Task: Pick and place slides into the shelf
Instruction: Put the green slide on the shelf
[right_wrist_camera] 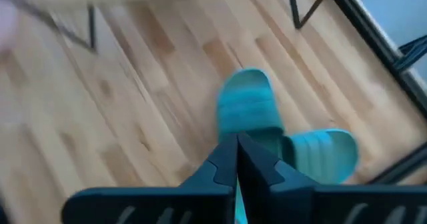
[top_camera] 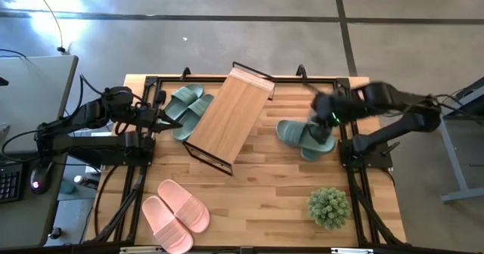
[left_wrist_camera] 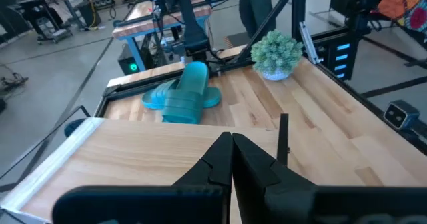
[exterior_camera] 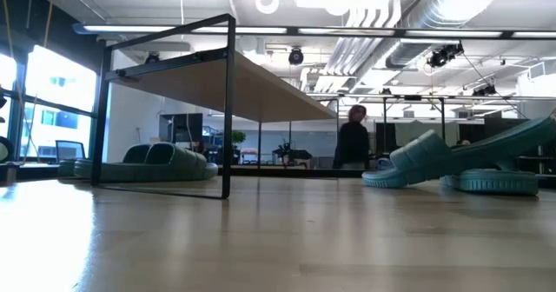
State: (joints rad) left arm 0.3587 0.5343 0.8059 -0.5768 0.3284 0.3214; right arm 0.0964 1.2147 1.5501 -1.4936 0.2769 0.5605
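Shelf (top_camera: pixel 227 118): low rack with a light bamboo plank top and thin black wire frame, standing diagonally at the middle of the wooden table (top_camera: pixel 265 193). From above the plank hides the open space under it. The low view looks under the plank and shows no slide between the legs; what appears there lies beyond the frame.

Sage green slides, left pair (top_camera: pixel 187 109): soft moulded rubber, open toe, wide strap. They lie side by side on the table just beside the shelf's left long edge, outside the frame.

Sage green slides, right pair (top_camera: pixel 306 137): same make, on the table right of the shelf and apart from it. One lies flat. The other is tipped up and rests across it, as the low view and the left wrist view show. The right gripper partly covers them from above.

Pale pink slides (top_camera: pixel 175 212): one pair, smooth rubber, lying side by side near the table's front left corner, well apart from the shelf.

Potted plant (top_camera: pixel 329 206): small, bushy, green, near the front right corner.

Left gripper (top_camera: pixel 168 116): fingers pressed together, holding nothing, at the table's left side near the left green pair.

Right gripper (top_camera: pixel 327 122): fingers pressed together, directly over the tilted green slide. The tips do not touch it; the right wrist view is blurred.

Person (exterior_camera: pixel 353 137): dark-clothed figure standing in the room beyond the table, small and indistinct.
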